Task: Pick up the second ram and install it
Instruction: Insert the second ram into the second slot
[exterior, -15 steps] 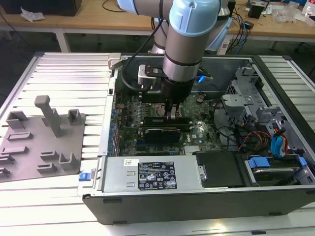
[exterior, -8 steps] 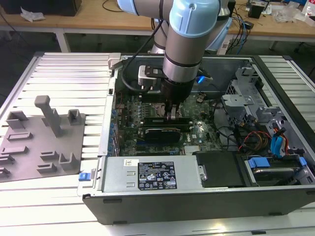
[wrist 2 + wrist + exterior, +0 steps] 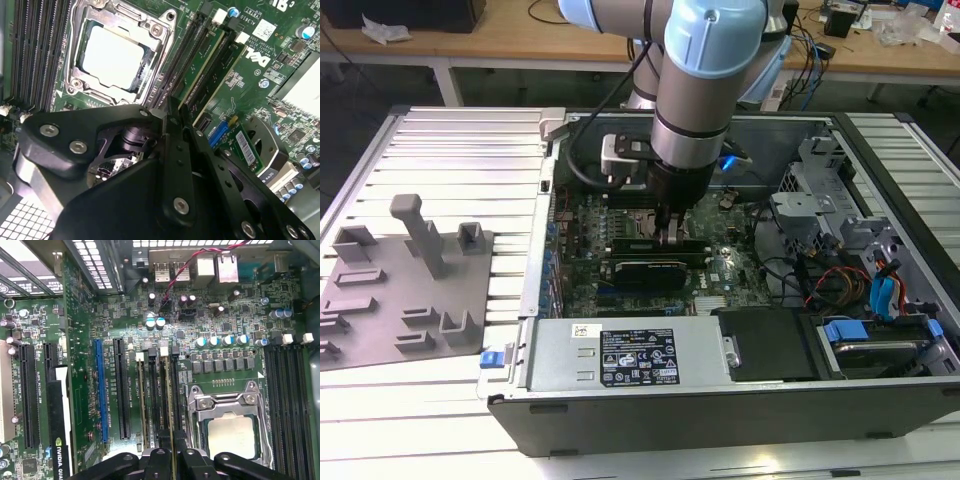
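My gripper reaches down into the open computer case, just beside the processor socket. In the first wrist view its two black fingers stand close together at the gripper, shut on the second ram, a thin board seen edge-on. The board stands upright along the black memory slots next to the processor socket. In the second wrist view the gripper sits at the near end of those slots, with the socket beyond. The board's lower edge is hidden.
A black graphics card lies just in front of the gripper. The power supply runs along the case's front, and drive bays with cables fill the exterior view's right. A grey fixture tray lies outside on the exterior view's left.
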Controlling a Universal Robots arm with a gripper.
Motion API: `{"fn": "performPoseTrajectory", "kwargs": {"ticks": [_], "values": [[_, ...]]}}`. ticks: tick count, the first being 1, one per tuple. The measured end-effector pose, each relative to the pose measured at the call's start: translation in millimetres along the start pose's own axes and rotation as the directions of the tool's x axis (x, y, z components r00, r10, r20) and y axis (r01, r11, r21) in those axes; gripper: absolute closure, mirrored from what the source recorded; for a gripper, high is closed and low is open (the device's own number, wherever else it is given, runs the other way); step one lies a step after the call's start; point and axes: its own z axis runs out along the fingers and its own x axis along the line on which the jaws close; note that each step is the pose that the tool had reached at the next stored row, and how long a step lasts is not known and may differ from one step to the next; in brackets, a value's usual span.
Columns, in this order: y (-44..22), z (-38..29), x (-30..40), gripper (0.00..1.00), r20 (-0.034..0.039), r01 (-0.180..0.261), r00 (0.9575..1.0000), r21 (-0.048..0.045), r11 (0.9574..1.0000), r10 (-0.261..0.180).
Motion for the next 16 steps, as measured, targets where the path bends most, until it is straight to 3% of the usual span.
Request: {"fn": "performPoseTrajectory", "kwargs": {"ticks": [9, 10, 11, 14, 16], "values": [[-0.3, 3.1, 0.1, 0.86, 0.0015, 0.009, 1.0000, -0.0003, 1.0000, -0.009], [-0.2, 3.0, 0.2, 0.78, 0.0011, 0.009, 1.0000, -0.0007, 1.0000, -0.009], [-0.1, 2.0, 0.1, 0.78, 0.0010, 0.009, 1.0000, -0.0008, 1.0000, -0.009], [1.2, -24.7, -1.9, 0.78, 0.0011, 0.009, 1.0000, 0.0010, 1.0000, -0.009], [1.7, -33.3, -3.1, 0.80, 0.0009, 0.009, 1.0000, 0.0020, 1.0000, -0.009]]}}
